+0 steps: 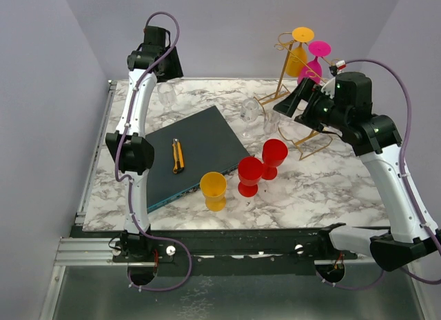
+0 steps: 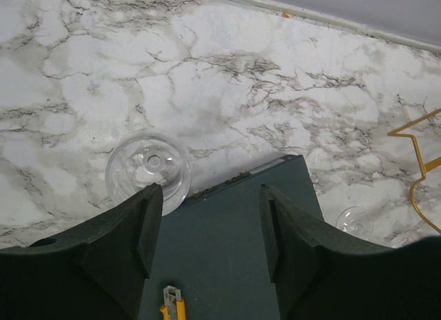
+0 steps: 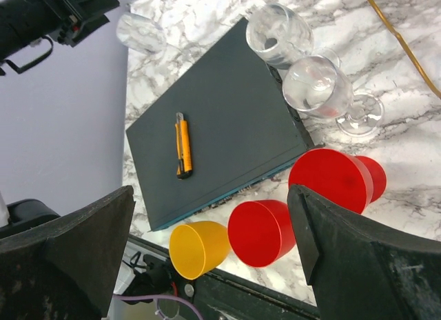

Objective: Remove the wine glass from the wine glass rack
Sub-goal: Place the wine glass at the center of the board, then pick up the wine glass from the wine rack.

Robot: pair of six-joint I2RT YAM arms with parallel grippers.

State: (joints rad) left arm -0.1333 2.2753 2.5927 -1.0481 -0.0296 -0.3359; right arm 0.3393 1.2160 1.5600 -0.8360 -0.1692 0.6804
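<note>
The gold wire wine glass rack (image 1: 282, 83) stands at the back right of the marble table. An orange wine glass (image 1: 297, 60) and a pink wine glass (image 1: 311, 69) hang on it upside down. My right gripper (image 1: 289, 104) is open and empty, held in the air in front of the rack, apart from both glasses. In its wrist view (image 3: 210, 196) only a strand of rack wire (image 3: 400, 37) shows. My left gripper (image 1: 162, 63) is open and empty at the back left. In its wrist view (image 2: 210, 192) a rack leg (image 2: 420, 161) shows at the right edge.
A dark board (image 1: 196, 144) with an orange utility knife (image 1: 178, 156) lies mid-table. Clear glasses stand at the back left (image 1: 166, 94) and beside the rack (image 1: 251, 113). Two red glasses (image 1: 249, 175) and a yellow one (image 1: 213, 190) stand near the front.
</note>
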